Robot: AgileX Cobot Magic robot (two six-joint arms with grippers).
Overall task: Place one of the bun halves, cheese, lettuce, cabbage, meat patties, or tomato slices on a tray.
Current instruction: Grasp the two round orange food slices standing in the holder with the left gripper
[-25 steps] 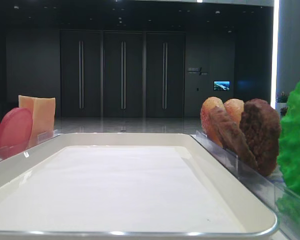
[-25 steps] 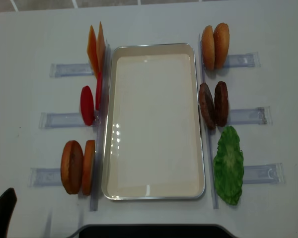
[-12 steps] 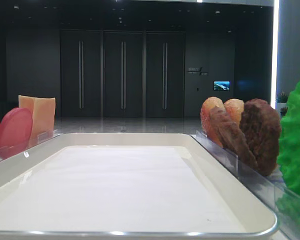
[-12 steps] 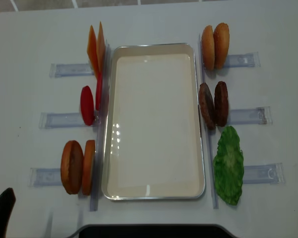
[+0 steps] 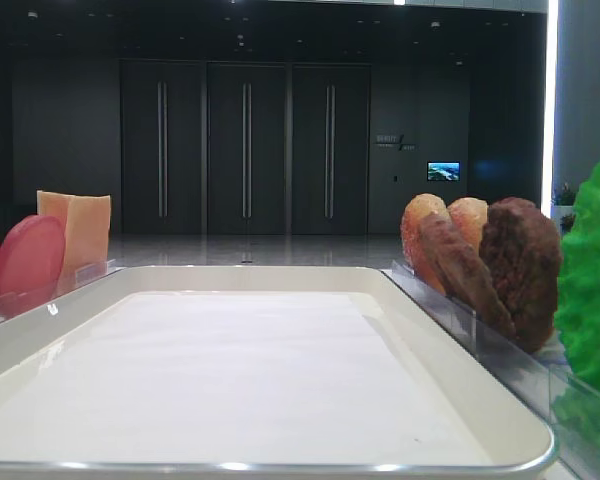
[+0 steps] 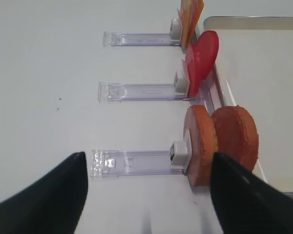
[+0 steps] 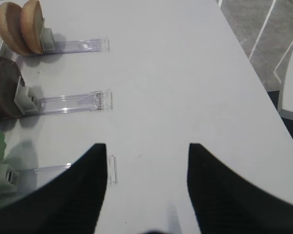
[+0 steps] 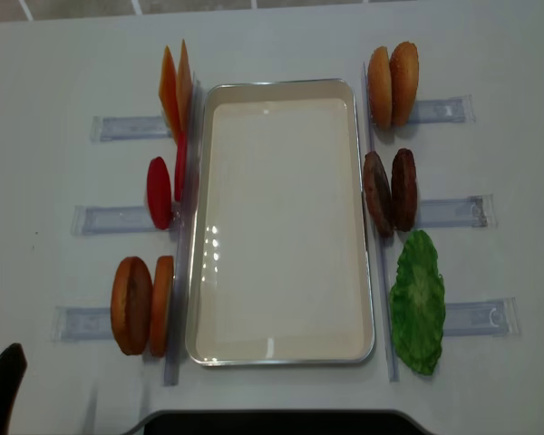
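The cream tray (image 8: 281, 227) lies in the middle with only its white liner in it. Left of it stand cheese (image 8: 175, 89), tomato slices (image 8: 160, 192) and two bun halves (image 8: 141, 305). Right of it stand two more bun halves (image 8: 392, 85), the meat patties (image 8: 391, 191) and the lettuce (image 8: 418, 302). No cabbage shows. My left gripper (image 6: 149, 161) is open, well above the table, with the near bun halves (image 6: 219, 141) just ahead of its right finger. My right gripper (image 7: 146, 148) is open over bare table, right of the patties (image 7: 5, 87).
Each food stands in a narrow clear plastic rack (image 8: 109, 218) that runs outward from the tray. In the left wrist view one rack (image 6: 134, 162) lies between the fingers. The table's right edge (image 7: 249, 63) drops to the floor. A dark base (image 8: 272, 422) sits at the front edge.
In the overhead view the left gripper's dark tip at the bottom left corner has slipped slightly further out of frame. The foods and the tray have not moved.
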